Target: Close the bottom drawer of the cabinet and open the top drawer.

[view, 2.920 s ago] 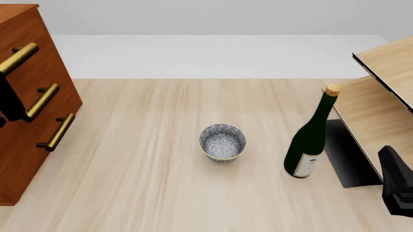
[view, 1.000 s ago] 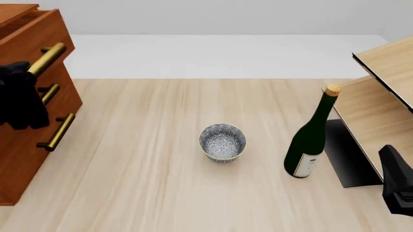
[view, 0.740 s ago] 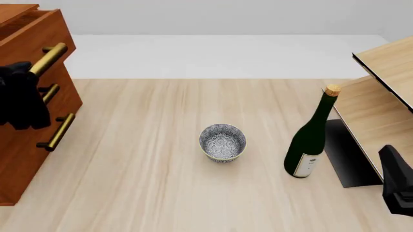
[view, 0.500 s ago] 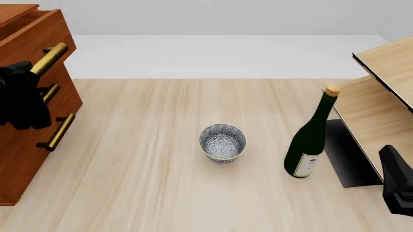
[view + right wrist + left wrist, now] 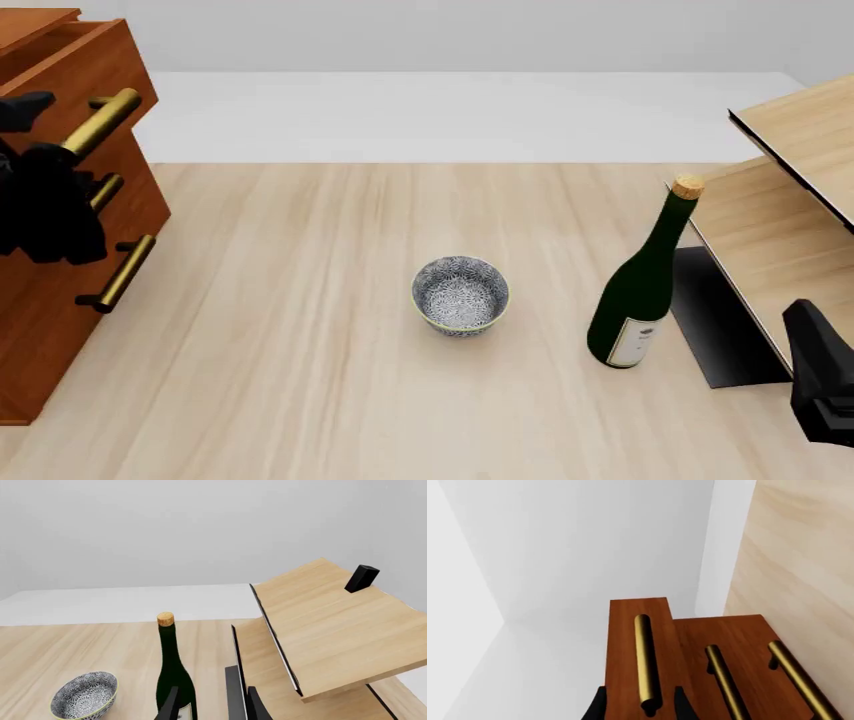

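top drawer [image 5: 74,60] | pulled out, handle between fingers | left gripper [image 5: 640,711] wide, not clamped

Reddish-brown cabinet [image 5: 54,270] – brass handles – blue-patterned bowl [image 5: 461,294], dark green bottle [image 5: 638,290]

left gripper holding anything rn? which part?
Nothing gripped: the left gripper is open, its fingers flanking the near end of the top drawer's brass handle without touching it.
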Controlling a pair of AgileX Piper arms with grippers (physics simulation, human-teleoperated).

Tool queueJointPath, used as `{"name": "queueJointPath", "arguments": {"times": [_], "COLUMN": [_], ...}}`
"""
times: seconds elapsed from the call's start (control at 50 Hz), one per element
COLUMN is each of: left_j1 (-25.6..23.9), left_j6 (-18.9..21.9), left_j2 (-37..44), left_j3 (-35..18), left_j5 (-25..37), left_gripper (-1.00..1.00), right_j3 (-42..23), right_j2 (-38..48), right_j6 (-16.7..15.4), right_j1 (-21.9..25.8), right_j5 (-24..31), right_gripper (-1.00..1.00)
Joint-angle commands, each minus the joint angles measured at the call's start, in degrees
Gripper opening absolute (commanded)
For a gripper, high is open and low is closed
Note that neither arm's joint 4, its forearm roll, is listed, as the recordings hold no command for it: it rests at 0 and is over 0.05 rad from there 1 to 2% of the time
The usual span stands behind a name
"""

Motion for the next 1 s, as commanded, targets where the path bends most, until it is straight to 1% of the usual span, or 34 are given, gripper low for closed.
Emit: {"name": "queueJointPath", "arguments": {"times": [0.02,0.18,0.48,0.62,0.84,1.0], "left_j1": [-0.1,0.1,-0.7,-2.0,-2.5,-2.5], "left_j6": [-0.1,-0.8,-1.2,-1.9,-2.1,-2.6], "left_j2": [-0.1,-1.0,-4.0,-6.3,-8.4,-12.3], "left_j3": [-0.2,-0.2,2.1,1.9,3.1,3.4], "left_j5": [0.0,1.0,2.2,4.6,5.6,8.7], "left_gripper": [1.0,1.0,1.0,1.0,1.0,1.0], "right_j3": [0.0,0.0,0.0,0.0,0.0,0.1], "right_j2": [-0.1,-0.5,-0.9,-1.0,-1.0,-0.9], "right_j6": [0.0,0.0,-0.2,-0.2,-0.2,-0.5], "right_j1": [0.0,0.1,0.1,0.1,0.1,0.2], "right_j5": [0.1,0.5,0.8,0.8,0.8,0.6], "right_gripper": [1.0,1.0,1.0,1.0,1.0,1.0]}}
